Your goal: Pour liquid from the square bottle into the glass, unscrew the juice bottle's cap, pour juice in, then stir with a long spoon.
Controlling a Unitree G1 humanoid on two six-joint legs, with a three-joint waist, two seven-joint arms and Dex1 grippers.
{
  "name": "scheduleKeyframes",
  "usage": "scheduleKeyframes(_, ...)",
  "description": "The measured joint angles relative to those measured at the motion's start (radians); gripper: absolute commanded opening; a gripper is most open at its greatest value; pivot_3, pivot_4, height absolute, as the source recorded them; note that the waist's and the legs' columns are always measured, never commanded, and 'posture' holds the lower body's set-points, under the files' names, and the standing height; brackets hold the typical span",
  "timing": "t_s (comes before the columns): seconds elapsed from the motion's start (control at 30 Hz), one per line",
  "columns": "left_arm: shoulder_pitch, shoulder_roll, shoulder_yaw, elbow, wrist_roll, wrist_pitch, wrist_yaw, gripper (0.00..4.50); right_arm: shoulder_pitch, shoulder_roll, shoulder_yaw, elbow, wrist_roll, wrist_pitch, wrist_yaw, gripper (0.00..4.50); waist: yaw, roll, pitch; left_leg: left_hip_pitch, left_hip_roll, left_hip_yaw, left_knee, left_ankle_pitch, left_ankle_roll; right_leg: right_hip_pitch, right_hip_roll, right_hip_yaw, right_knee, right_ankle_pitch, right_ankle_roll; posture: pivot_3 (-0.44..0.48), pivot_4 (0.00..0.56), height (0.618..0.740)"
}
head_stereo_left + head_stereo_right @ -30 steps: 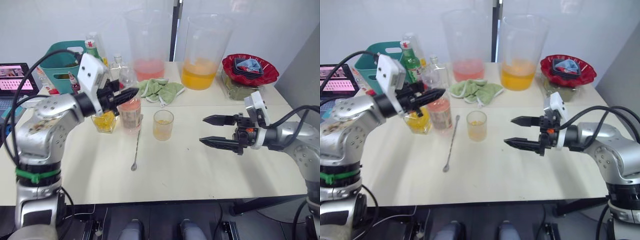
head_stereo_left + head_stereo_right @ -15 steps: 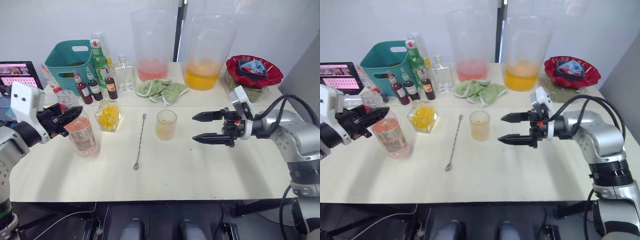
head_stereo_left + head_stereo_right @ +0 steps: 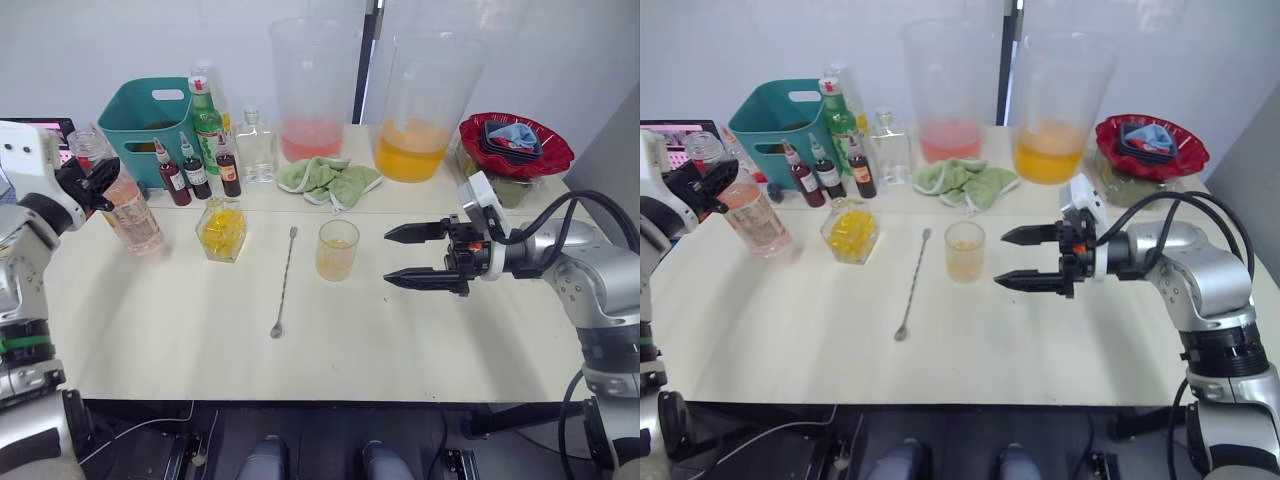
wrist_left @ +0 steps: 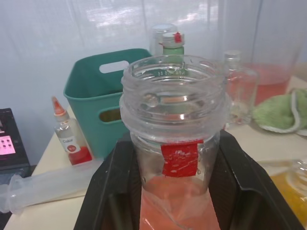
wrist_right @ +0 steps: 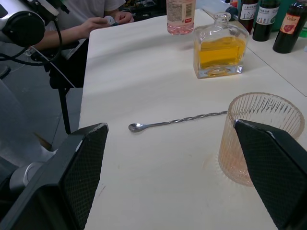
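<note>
Your left gripper [image 4: 175, 191] pinches the uncapped juice bottle [image 3: 125, 205]. Right gripper [image 3: 408, 256] is spread, empty, just beside the glass [image 3: 338, 250]; spoon [image 3: 284, 282] lies beyond it, handle pointing away from you.

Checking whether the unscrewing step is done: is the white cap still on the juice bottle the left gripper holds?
No: in the left wrist view the juice bottle shows a bare, open threaded mouth between the left gripper's fingers.

Pale table [image 3: 420, 340] carries glass [image 3: 337, 250], long spoon [image 3: 284, 283].
</note>
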Motion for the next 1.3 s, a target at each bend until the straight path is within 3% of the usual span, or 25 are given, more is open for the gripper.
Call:
scheduleKeyframes(0.3, -0.129, -0.031, -0.080, 0.285, 0.067, -0.143, -0.012, 1.47, 0.049, -0.024, -0.060, -0.063, 0.005, 0.036, -0.040, 4.44, -0.009, 0.000, 0.000, -0.001, 0.000, 0.000, 0.000, 0.000, 0.000, -0.002, 0.000, 0.000, 0.008, 0.000, 0.000, 0.000, 0.150, 0.740)
scheduleKeyframes(0.63, -0.133, -0.039, -0.096, 0.336, 0.081, -0.169, -0.025, 1.47, 0.069, -0.024, -0.065, -0.075, 0.013, 0.042, -0.062, 4.44, -0.018, -0.001, 0.000, -0.001, 0.000, 0.000, 0.000, 0.000, 0.000, -0.003, 0.000, 0.000, 0.010, 0.000, 0.000, 0.000, 0.150, 0.740)
scheduleKeyframes(0.7, -0.133, -0.040, -0.092, 0.336, 0.080, -0.169, -0.024, 2.35, 0.069, -0.024, -0.065, -0.075, 0.013, 0.042, -0.065, 4.50, -0.018, -0.001, 0.000, -0.001, 0.000, 0.000, 0.000, 0.000, 0.000, -0.003, 0.000, 0.000, 0.010, 0.000, 0.000, 0.000, 0.150, 0.740)
scheduleKeyframes(0.9, -0.137, -0.041, -0.075, 0.313, 0.069, -0.169, -0.025, 4.33, 0.069, -0.024, -0.065, -0.075, 0.013, 0.041, -0.076, 4.50, -0.018, -0.001, 0.000, -0.001, 0.000, 0.000, 0.000, 0.000, 0.000, -0.003, 0.000, 0.000, 0.010, 0.000, 0.000, 0.000, 0.150, 0.740)
scheduleKeyframes(0.93, -0.139, -0.041, -0.069, 0.312, 0.064, -0.169, -0.025, 4.49, 0.069, -0.024, -0.065, -0.075, 0.013, 0.041, -0.076, 4.50, -0.018, -0.001, 0.000, -0.001, 0.000, 0.000, 0.000, 0.000, 0.000, -0.003, 0.000, 0.000, 0.010, 0.000, 0.000, 0.000, 0.150, 0.740)
scheduleKeyframes(1.3, -0.187, -0.045, -0.009, 0.247, -0.014, -0.196, -0.048, 4.49, 0.070, -0.013, -0.065, -0.075, 0.011, 0.025, -0.086, 4.50, -0.019, -0.001, 0.000, -0.001, 0.000, 0.000, 0.000, 0.000, 0.000, -0.003, 0.000, 0.000, 0.010, 0.000, 0.000, 0.000, 0.150, 0.740)
